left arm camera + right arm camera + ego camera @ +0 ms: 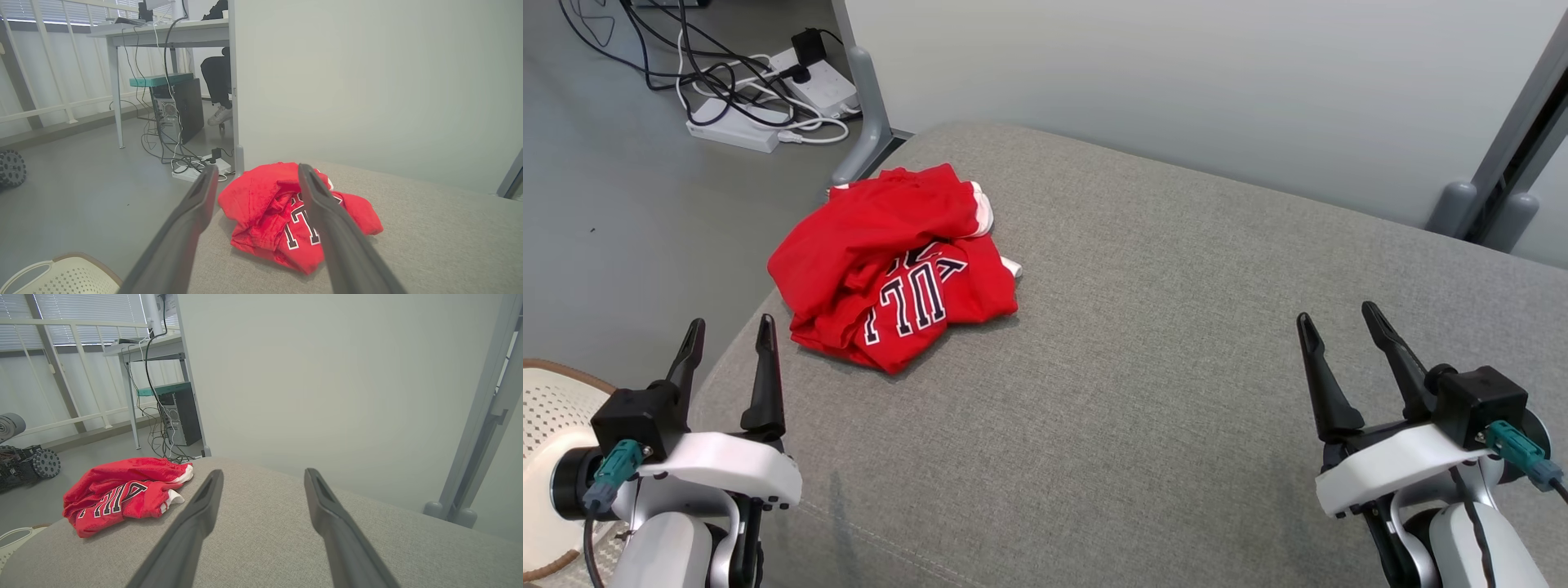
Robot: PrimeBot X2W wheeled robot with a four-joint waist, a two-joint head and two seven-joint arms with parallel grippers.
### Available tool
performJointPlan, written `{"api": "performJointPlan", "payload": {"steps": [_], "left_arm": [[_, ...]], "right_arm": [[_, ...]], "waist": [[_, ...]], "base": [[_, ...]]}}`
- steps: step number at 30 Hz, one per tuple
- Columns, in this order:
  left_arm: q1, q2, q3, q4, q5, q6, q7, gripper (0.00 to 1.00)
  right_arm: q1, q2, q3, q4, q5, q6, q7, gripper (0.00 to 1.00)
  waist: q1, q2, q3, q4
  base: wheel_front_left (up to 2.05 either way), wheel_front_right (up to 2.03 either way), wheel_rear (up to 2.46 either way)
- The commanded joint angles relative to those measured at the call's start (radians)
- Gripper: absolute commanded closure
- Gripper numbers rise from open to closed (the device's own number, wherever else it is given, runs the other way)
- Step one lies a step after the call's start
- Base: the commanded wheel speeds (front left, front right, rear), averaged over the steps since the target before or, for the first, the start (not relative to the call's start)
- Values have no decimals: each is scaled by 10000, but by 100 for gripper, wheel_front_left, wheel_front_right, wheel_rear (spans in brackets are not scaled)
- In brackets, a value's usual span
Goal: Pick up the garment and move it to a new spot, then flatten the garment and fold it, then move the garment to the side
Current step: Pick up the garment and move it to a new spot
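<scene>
The red garment lies crumpled in a loose heap on the grey fabric cushion, near its far left corner, close to the rounded edge. Dark letters outlined in white show on its upper folds, and a bit of white trim peeks out on its far side. In the left wrist view the garment sits straight ahead; in the right wrist view it lies off to the left.

The left tool hovers over the cushion's near left edge, just short of the garment, its two dark fingers spread wide, with nothing between them and not touching the cloth. Seen along its own fingers, the left tool frames the heap. The right tool is well apart from the garment, over the cushion's right part, equally spread and empty; the right tool points at bare fabric.

A white perforated basket stands on the floor beside the left arm. Power strips with tangled cables lie on the floor beyond the garment.
</scene>
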Motion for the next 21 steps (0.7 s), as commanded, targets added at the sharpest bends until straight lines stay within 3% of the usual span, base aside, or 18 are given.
{"api": "performJointPlan", "payload": {"steps": [1, 11, 21], "left_arm": [[-118, 11, 7, -56, -90, 63, 1, 0], [-1231, 125, 286, -319, -531, -92, 265, 0], [-3531, 490, 631, 3155, -1871, -1035, 2082, 0]], "right_arm": [[-128, -29, -7, -15, -32, -3, -6, 0], [-404, -152, 158, -250, -216, -3, 275, 0], [-1012, -494, 255, -927, -471, -3, 813, 0]], "waist": [[0, 0, 50, -19], [0, 0, 666, -712], [0, 0, 2484, -1987]], "base": [[0, 0, 0], [0, 0, 0], [0, 0, 0]]}}
